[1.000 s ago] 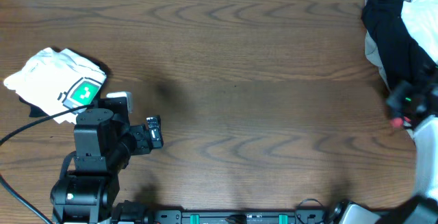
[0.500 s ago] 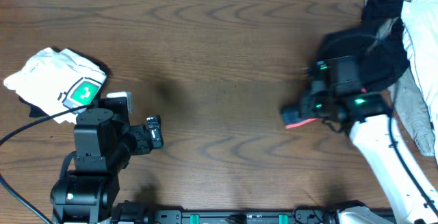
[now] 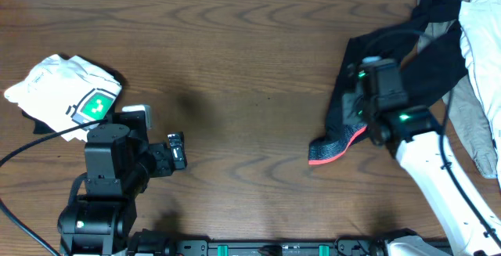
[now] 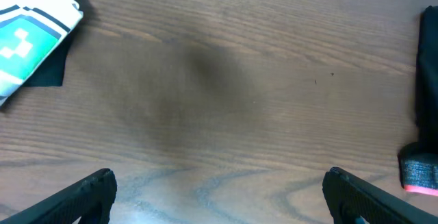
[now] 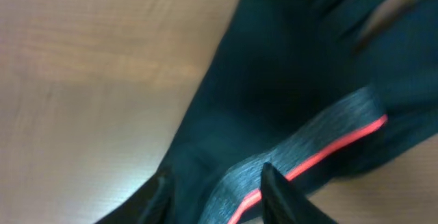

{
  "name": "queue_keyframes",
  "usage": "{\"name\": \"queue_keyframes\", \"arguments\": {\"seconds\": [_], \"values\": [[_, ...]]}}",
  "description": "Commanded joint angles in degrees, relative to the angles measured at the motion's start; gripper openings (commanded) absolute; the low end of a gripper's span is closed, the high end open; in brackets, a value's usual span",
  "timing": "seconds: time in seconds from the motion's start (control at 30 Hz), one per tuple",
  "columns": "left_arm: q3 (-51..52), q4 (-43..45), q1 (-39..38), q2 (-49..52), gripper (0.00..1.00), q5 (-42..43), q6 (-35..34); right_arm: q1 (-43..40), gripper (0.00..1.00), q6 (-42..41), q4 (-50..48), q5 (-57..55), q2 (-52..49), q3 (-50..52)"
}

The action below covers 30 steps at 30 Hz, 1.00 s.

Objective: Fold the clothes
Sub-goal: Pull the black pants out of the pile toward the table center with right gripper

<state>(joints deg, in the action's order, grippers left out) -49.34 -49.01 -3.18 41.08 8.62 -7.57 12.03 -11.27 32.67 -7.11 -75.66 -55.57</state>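
**A:** Where are the trousers [image 3: 438, 52] lying right now?

**B:** They are stretching from the heap of pale clothes [image 3: 479, 99] at the right edge of the table [image 3: 250, 45] toward its middle. The grey, red-edged waistband [image 3: 337, 148] is resting on the wood nearest the centre.

**A:** What was holding them like that?

**B:** The right gripper [image 5: 217, 190] is letting go of the dark cloth just beside the waistband, with its jaws opening. Gripping near the waist was probably meant to bring the whole garment clear of the heap, since folding is going to need open wood.

**A:** Is the other arm doing anything?

**B:** The left gripper [image 4: 219, 195] is hanging over bare wood with its jaws wide apart, holding nothing. It is sitting near the white shirt [image 3: 66, 95] with the green print. I am guessing it is waiting for the trousers to come within reach.

**A:** So folding is not yet starting?

**B:** No. The legs are lying bunched against the heap, so spreading them flat is looking like the first job.
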Motion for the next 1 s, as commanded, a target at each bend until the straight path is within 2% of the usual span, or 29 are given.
{"name": "queue_keyframes", "arguments": {"seconds": [0.0, 0.03, 0.13, 0.2, 0.3, 0.4, 0.53, 0.9, 0.93, 0.97], "values": [[-1.25, 0.00, -0.17, -0.22, 0.98, -0.07, -0.46, -5.88, 0.41, -1.22, -5.31, -3.41, -0.72, 0.17], [-1.25, 0.00, -0.17, -0.22, 0.98, -0.07, -0.46, -7.61, 0.40, 0.31, -7.30, -2.67, -1.38, 0.17], [-1.25, 0.00, -0.17, -0.02, 0.98, -0.07, -0.48, -12.87, 0.53, 7.30, -12.70, 3.21, -5.01, 0.17], [-1.25, 0.00, -0.17, 0.11, 0.98, -0.07, -0.46, -16.48, 0.56, 12.48, -15.26, 4.79, -9.11, 0.17], [-1.25, 0.00, -0.17, 0.13, 0.98, -0.07, -0.46, -19.87, 0.59, 15.63, -18.16, 5.81, -13.38, 0.17], [-1.25, -0.02, -0.17, 0.13, 0.98, -0.07, -0.48, -23.04, 0.68, 18.69, -21.99, 6.75, -18.10, 0.17], [-1.25, 0.00, -0.17, 0.13, 0.98, -0.07, -0.48, -24.79, 0.68, 21.27, -24.09, 9.14, -22.25, 0.17], [-1.25, 0.00, -0.17, 0.13, 0.98, -0.07, -0.48, -24.98, 0.68, 21.68, -23.52, 12.11, -31.58, 0.17], [-1.25, 0.00, -0.17, 0.13, 0.98, -0.07, -0.48, -24.96, 0.67, 21.66, -23.65, 12.13, -32.06, 0.17], [-1.25, 0.02, -0.17, 0.13, 0.98, -0.07, -0.48, -24.92, 0.60, 21.68, -23.67, 12.11, -32.41, 0.17]]}}
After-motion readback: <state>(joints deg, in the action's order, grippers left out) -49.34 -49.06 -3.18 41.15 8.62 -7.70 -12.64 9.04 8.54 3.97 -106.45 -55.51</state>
